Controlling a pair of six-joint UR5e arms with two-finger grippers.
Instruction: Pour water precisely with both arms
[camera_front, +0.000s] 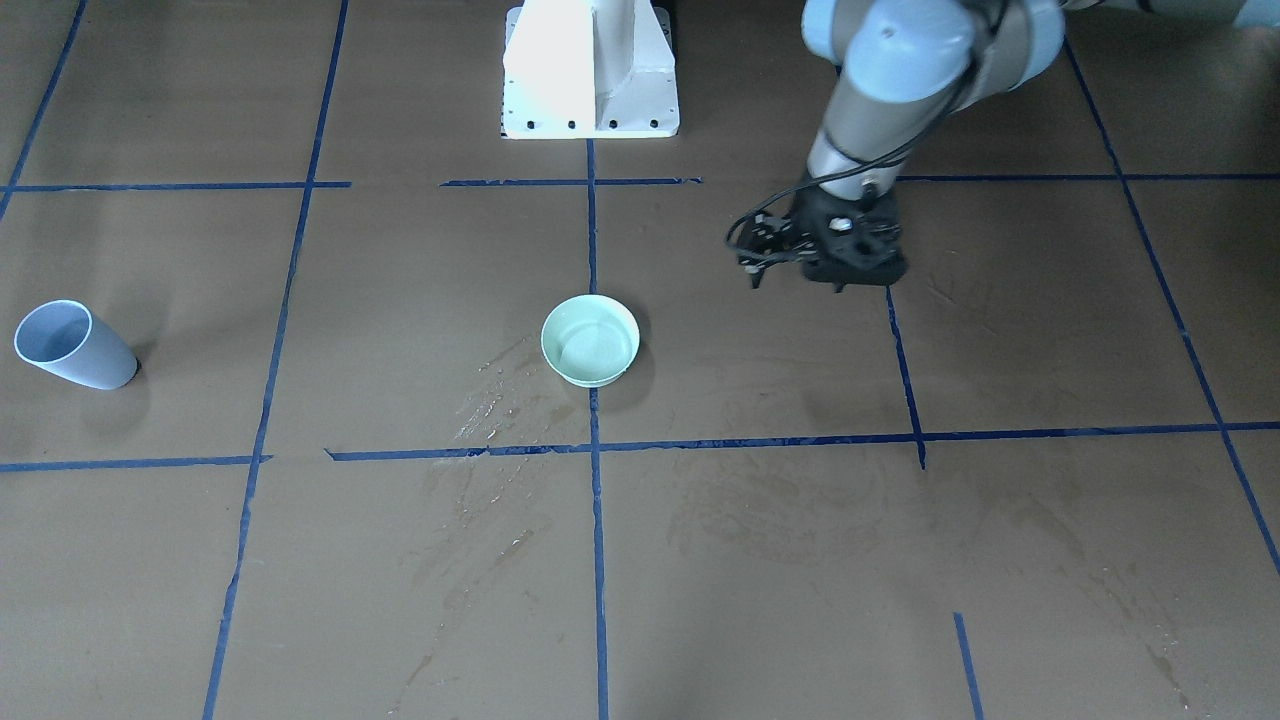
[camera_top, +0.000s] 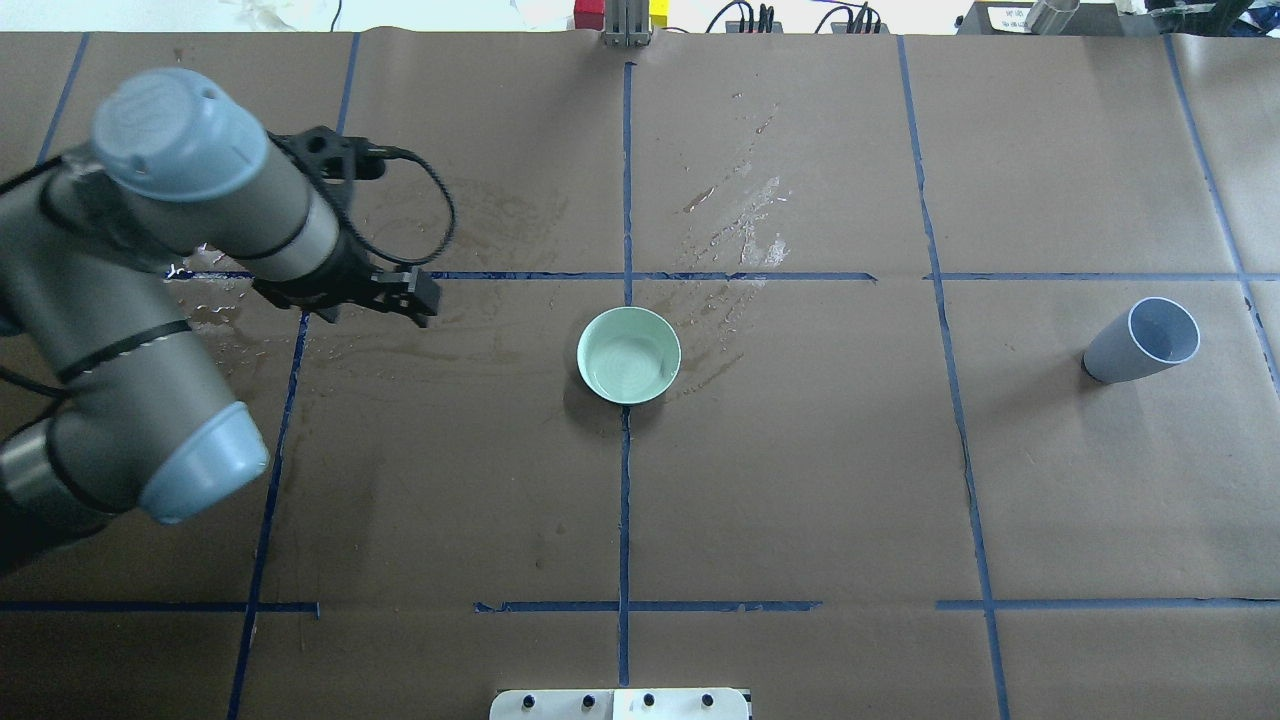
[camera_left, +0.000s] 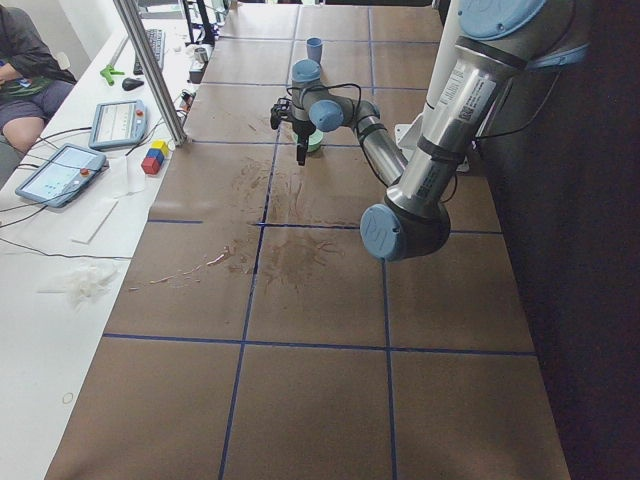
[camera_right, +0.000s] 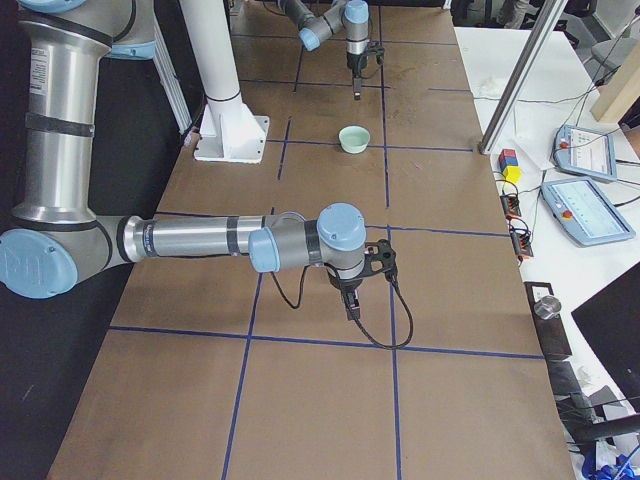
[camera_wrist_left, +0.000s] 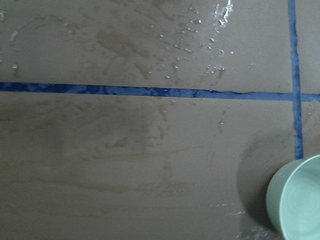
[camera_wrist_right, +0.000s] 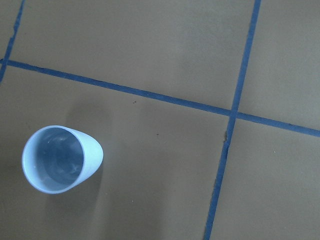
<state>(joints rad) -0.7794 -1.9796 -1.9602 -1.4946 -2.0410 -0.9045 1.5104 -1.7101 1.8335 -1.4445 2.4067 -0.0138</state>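
- Hovering over wet brown paper, the left gripper (camera_front: 830, 265) sits to the left of the bowl (camera_top: 629, 355) and well apart from it. Its fingers are wide open.
- The right gripper (camera_right: 352, 310) shows only in the right side view, hanging high over the worktop (camera_top: 800, 480). Its fingers are wide open too.
- The grey-blue cup (camera_top: 1142, 340) stands upright on the right, well apart from the bowl.
- Water (camera_wrist_right: 52, 160) shows as faint glints inside the cup.
- Spilled drops (camera_top: 752, 238) shine on the paper beyond the bowl.
- The mint-green bowl sits on the centre line of the blue tape (camera_top: 625, 500) grid.
- A white bolted pedestal (camera_front: 590, 70) stands at the robot's edge, in line with the bowl.
- On the white surface alongside lie two tablets (camera_left: 58, 172), coloured blocks (camera_left: 153, 158) and a metal post (camera_left: 150, 70). A seated person (camera_left: 25, 70) is at the far corner.
- A white label (camera_left: 470, 85) on the right arm carries print too small to read.
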